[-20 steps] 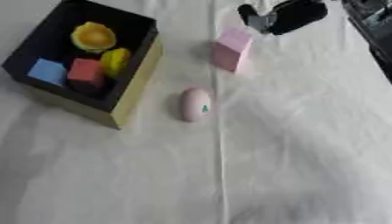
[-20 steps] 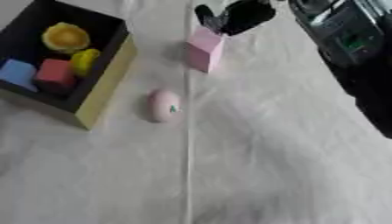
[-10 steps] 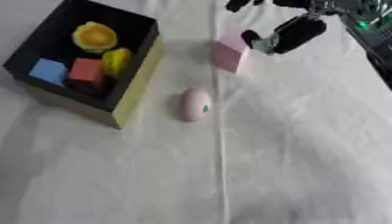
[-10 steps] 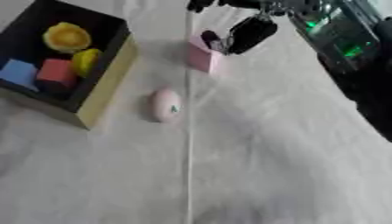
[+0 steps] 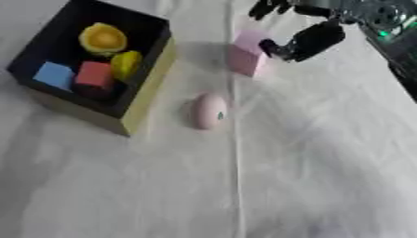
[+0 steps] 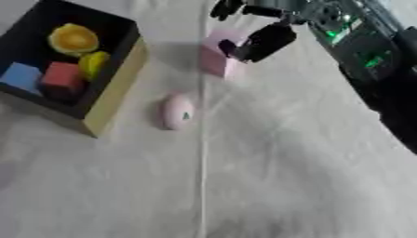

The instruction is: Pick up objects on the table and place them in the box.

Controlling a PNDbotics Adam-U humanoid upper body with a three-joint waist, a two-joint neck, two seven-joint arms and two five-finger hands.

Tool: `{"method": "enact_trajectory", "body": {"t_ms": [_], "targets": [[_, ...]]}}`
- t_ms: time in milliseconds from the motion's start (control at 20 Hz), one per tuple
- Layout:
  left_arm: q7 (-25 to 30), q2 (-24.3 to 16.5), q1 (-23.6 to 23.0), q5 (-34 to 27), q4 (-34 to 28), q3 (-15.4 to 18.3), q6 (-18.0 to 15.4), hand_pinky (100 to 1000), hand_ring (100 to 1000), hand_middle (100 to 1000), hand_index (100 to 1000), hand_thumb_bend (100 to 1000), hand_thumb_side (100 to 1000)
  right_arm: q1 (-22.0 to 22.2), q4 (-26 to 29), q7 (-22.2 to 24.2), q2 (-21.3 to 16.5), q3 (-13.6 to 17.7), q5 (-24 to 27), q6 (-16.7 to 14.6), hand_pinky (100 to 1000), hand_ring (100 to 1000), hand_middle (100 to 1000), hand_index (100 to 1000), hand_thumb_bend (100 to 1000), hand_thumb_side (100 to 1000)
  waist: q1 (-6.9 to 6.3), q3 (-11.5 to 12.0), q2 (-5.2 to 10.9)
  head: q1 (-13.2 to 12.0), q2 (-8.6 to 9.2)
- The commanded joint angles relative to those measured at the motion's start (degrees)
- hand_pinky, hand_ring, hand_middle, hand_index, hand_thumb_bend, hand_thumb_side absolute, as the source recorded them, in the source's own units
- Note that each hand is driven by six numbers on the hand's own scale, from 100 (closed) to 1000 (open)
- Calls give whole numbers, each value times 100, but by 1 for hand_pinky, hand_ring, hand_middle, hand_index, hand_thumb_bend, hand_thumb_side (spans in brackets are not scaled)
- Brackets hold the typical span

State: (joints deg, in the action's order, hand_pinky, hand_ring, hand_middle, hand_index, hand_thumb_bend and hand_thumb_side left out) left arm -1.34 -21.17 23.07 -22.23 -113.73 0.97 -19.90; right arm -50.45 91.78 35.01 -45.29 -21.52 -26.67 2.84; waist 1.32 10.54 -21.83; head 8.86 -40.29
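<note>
While spread open, right robot hand [image 5: 303,41] comes down above pink block [image 5: 247,58]; thumb not yet touching it.

Black robot hand [image 6: 265,41] on a silver-jointed arm with green lights.

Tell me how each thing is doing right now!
Black box: open, holding four things.
Blue cube: in the box.
Red cube: in the box.
Two yellow things: in the box.
Pink egg: lying on the table cloth, untouched.
Pink block: on the cloth.
Right hand: open above the block, not yet closed.
</note>
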Motion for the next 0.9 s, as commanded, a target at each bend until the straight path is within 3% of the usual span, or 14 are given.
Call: {"method": "enact_trajectory", "body": {"t_ms": [50, 350, 400, 450, 550, 900], "targets": [[-1, -106, 67, -6, -86, 36, 10, 721, 701, 656, 801, 416, 493, -76, -62, 125, -172, 46, -219, -190, 883, 929, 832, 923, 351, 131, 26, -3, 224, -19, 19], [6, -91, 69, 0, -86, 32, 21, 720, 701, 655, 801, 414, 496, -79, -304, 252, -111, 95, -220, -307, 892, 931, 823, 923, 368, 100, 26, -4, 194, -26, 43], [8, -88, 70, 3, -86, 31, 23, 720, 701, 655, 801, 414, 496, -83, -311, 259, -106, 96, -184, -325, 894, 932, 827, 928, 388, 134, 26, -4, 190, -25, 41], [10, -85, 71, 5, -86, 30, 24, 720, 701, 655, 801, 414, 495, -89, -314, 252, -105, 104, -159, -342, 894, 931, 828, 932, 392, 245, 26, -5, 185, -25, 41], [17, -81, 73, 8, -86, 29, 25, 720, 701, 655, 801, 417, 493, -95, -335, 184, -107, 127, -182, -336, 898, 941, 836, 936, 383, 371, 27, -5, 180, -25, 41], [33, -64, 74, 6, -86, 26, 31, 720, 701, 657, 801, 416, 494, -145, -512, -476, -34, 194, -657, -47, 891, 929, 825, 937, 368, 382, 29, -4, 178, -25, 64]]}}
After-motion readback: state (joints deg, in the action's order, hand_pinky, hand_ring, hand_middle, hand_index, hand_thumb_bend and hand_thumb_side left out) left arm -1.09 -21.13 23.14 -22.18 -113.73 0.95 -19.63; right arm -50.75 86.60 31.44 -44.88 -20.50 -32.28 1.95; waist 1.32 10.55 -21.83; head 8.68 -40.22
